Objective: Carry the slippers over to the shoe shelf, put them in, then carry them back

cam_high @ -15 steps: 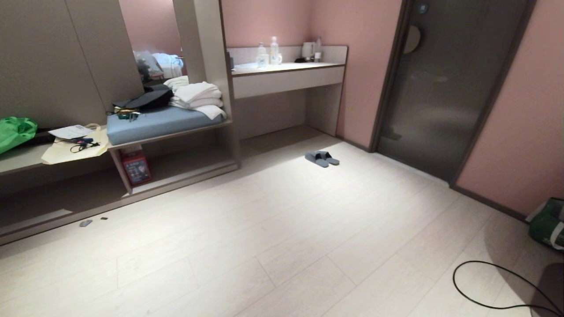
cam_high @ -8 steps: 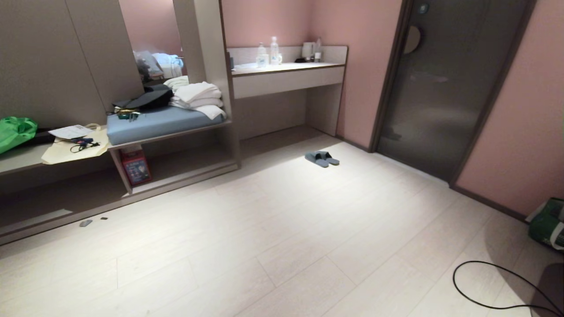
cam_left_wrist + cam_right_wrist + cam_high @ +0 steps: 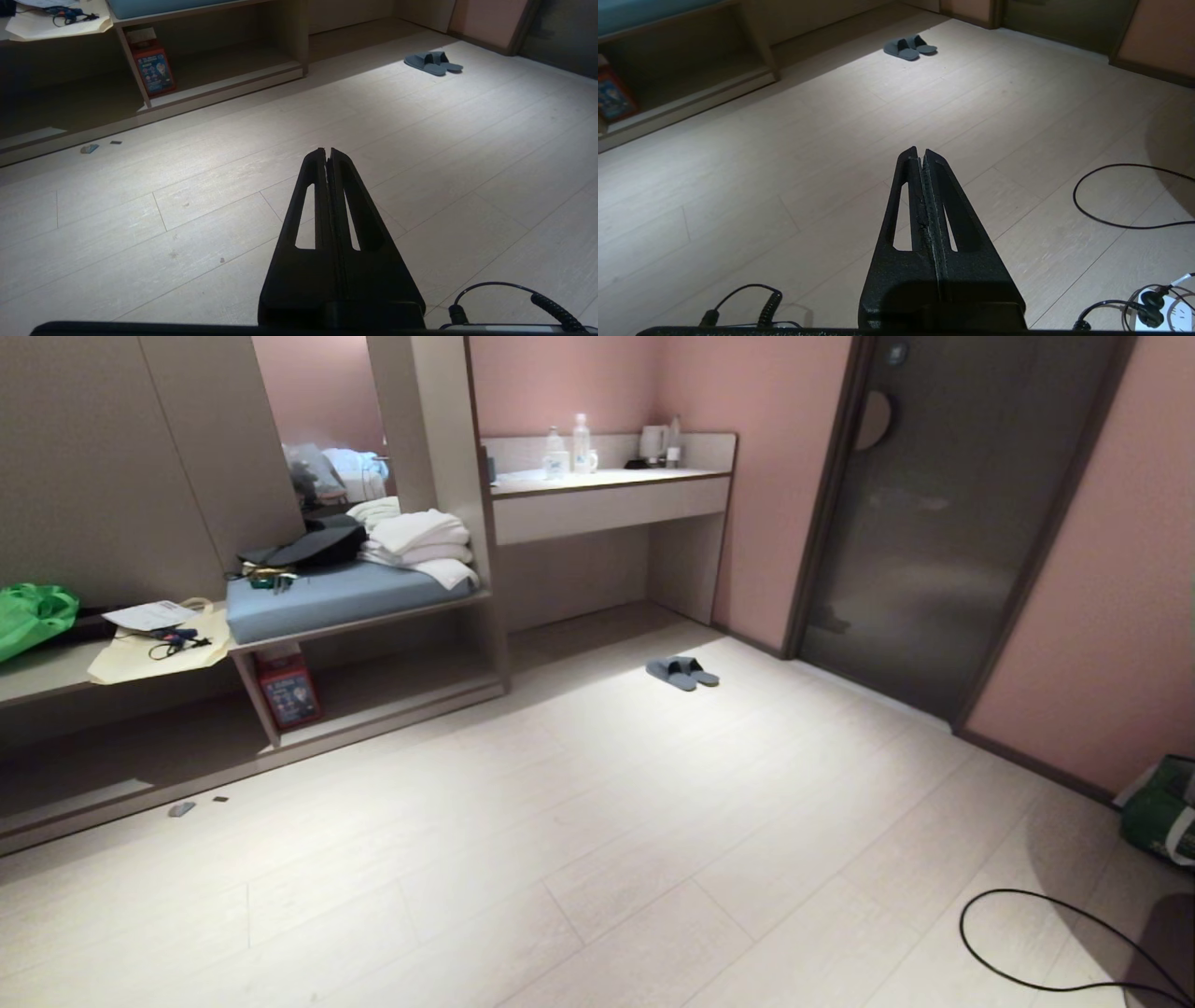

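Slippers [image 3: 682, 672] sit side by side on the pale wood floor [image 3: 597, 859], the two touching, in a bright patch of light near the open alcove under the white-fronted desk [image 3: 607, 504] and not far from the dark frosted door [image 3: 934, 523]. They lie well apart from both of my grippers. Off to my left is the shoe shelf [image 3: 392, 695] — the narrower low cubby under the blue cushion [image 3: 336, 597], with a red box [image 3: 289, 691] leaning against its divider. Folded white towels [image 3: 415, 546] are stacked on that cushion.

My left gripper [image 3: 326, 151] hangs above bare floorboards with its fingers pressed together and nothing between them. My right gripper [image 3: 920, 151] is the same — jaws closed tight, empty, pointing across the floor toward the slippers. A black cable [image 3: 1055, 943] loops on the floor at my right, and a green bag [image 3: 1162, 812] rests by the pink wall there.
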